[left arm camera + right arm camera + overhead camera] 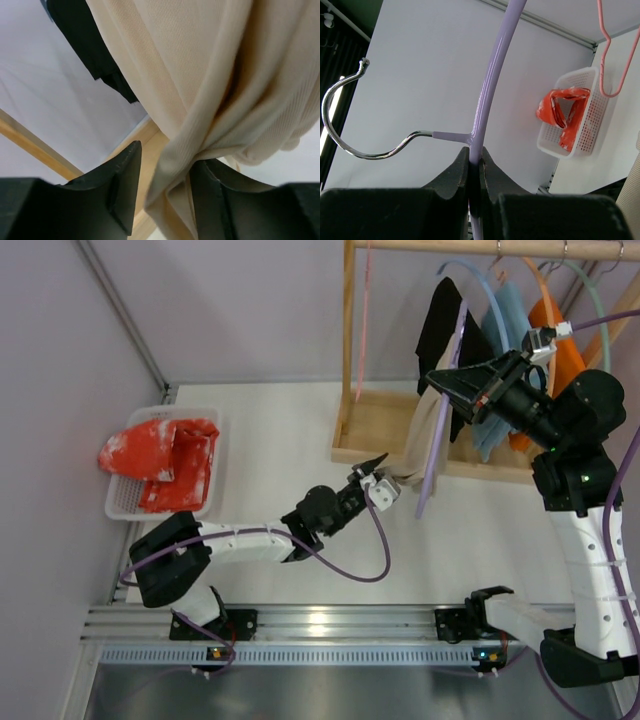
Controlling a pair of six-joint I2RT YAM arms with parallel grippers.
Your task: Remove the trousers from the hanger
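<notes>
The step in hand is the taking hold of the cloth before the pull-off. The right hand (475,157) is closed tight on the hanger (492,65), pinching the lavender rod just beside the neck of its metal hook, which in the wrist view catches on nothing. The trousers (210,75) hang folded over that hanger in front of the wooden rack (375,425), which stands toward the far right corner of the surface (300,440), with their lower end dangling close to the rack's base. The left hand (166,160) reaches up to that lower end: its two fingers stand apart with a twisted fold of cream cloth running down between them, the cloth lying against one finger and a gap showing on the other side, so it looks not yet clamped. A black garment (95,55) hangs just behind. The next move, as I judge it, calls for the left hand to close firmly on the fold and draw it toward the near edge, while the right hand keeps the hanger steady; too thin a pinch may slip.
</notes>
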